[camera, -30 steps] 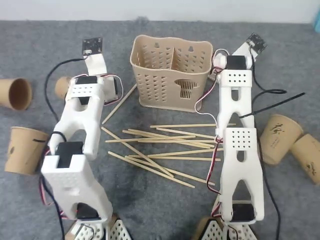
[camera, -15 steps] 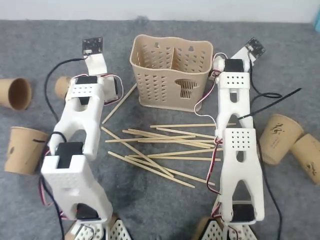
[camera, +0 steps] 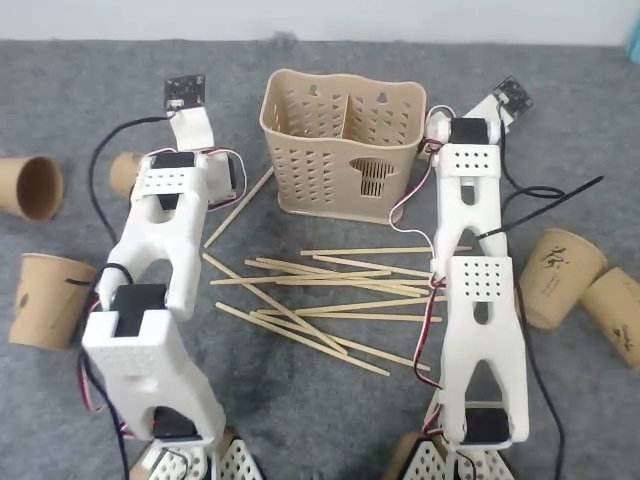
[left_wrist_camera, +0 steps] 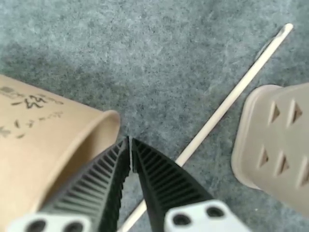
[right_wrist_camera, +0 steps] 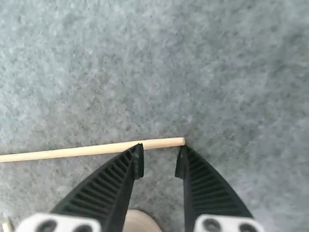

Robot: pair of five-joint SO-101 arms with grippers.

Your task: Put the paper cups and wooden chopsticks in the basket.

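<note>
**A:** Why is the left gripper (left_wrist_camera: 130, 141) sitting so low beside the basket (camera: 340, 145)?

**B:** I'd say it is lining up on the paper cup (left_wrist_camera: 46, 145), which lies on its side off the basket's left wall. The black ribbed fingers are pinched together, tips touching, with nothing between them, right at the cup's open rim. They would have to spread before taking that rim.

**A:** And the loose chopstick (left_wrist_camera: 224, 106) there?

**B:** It slants across the grey mat (camera: 330, 425) between that cup and the basket's left corner. It lies just beside the corner, but I can't tell whether it touches.

**A:** The right gripper (right_wrist_camera: 160, 157)?

**B:** It is over the mat at the basket's right side. There is a narrow gap between the tips and nothing in it. The blunt end of a second chopstick (right_wrist_camera: 91, 150) lies just beyond that gap, so I judge it is placed to close on that end.

**A:** How do the things look?

**B:** The cups are tan paper with dark print and a thin rolled rim, probably light and easy to crush. A pair of cups (camera: 32, 187) lies farther out on the basket's left, and another pair (camera: 557, 272) lies well off to its right. The chopstick scatter (camera: 320, 295) is pale, slim sticks crisscrossed in front of the basket. The basket is beige, perforated and upright, with two compartments and nothing inside that I can see.
</note>
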